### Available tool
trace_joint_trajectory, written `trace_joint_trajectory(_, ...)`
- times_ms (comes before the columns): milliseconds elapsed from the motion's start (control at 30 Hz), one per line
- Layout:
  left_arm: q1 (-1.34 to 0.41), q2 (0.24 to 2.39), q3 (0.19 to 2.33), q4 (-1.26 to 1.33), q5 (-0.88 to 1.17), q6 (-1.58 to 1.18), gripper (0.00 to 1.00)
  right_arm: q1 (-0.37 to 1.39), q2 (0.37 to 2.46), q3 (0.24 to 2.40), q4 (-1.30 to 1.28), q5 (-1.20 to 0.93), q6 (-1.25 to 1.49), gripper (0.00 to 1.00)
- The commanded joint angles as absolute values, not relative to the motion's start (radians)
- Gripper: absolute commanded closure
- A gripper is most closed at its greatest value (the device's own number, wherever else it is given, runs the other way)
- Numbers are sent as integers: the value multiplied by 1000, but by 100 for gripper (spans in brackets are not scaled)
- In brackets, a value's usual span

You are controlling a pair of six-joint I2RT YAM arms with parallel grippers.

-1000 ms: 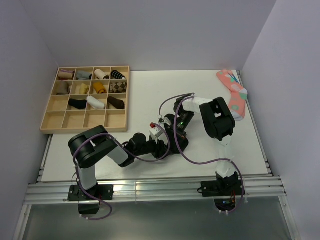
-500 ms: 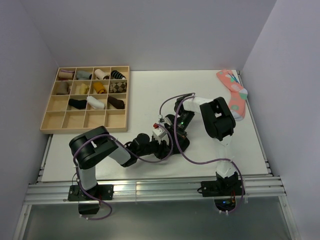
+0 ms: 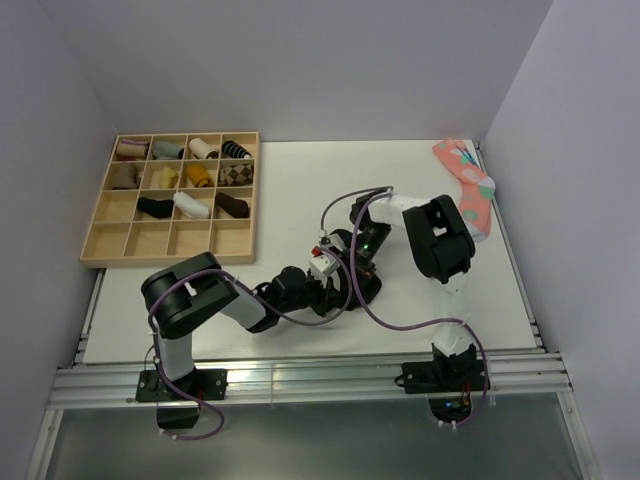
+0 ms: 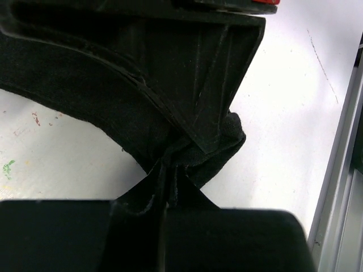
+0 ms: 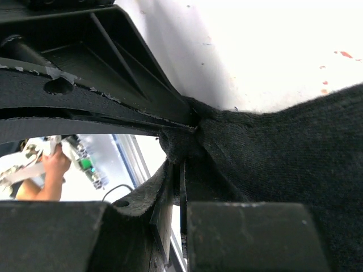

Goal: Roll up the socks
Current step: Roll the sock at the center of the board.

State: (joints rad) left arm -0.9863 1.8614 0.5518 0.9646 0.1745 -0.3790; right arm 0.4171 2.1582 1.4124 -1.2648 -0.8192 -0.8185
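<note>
Plain black sock [image 5: 295,147], soft knit, creased where pinched

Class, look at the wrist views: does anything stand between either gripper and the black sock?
Nothing visible does. The left gripper and the right gripper are each shut on the black sock, its fabric pinched directly between their fingers.

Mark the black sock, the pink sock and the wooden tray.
black sock [image 5: 295,147], right wrist view, knit body.
pink sock [image 3: 470,190], top external view, middle stretch.
wooden tray [image 3: 165,259], top external view, near rim.
</note>
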Motion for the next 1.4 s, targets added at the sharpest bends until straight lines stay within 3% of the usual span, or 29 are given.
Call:
trace_joint_trajectory(0, -994, 1850, 569, 911, 140, -376, 100, 408, 2070, 1378, -1192, -795, -778, 92)
trace_joint_trajectory(267, -999, 1790, 595, 784, 97, -413, 100, 390, 1892, 1234, -968, -684, -683, 66)
trace_joint_trajectory(367, -1005, 1761, 617, 673, 63, -433, 100, 379, 1838, 1192, -916, -673, -675, 61)
trace_joint_trajectory(933, -1017, 1782, 977, 39, 37, -626, 100, 311, 1506, 931, -697, -745, -791, 48)
trace_joint_trajectory(1133, -1015, 1805, 1066, -72, 71, -655, 100, 299, 1437, 861, -647, -779, -833, 37)
trace_joint_trajectory(1367, -1014, 1792, 1046, -92, 64, -658, 100, 181, 1479, 920, -635, -877, -766, 33)
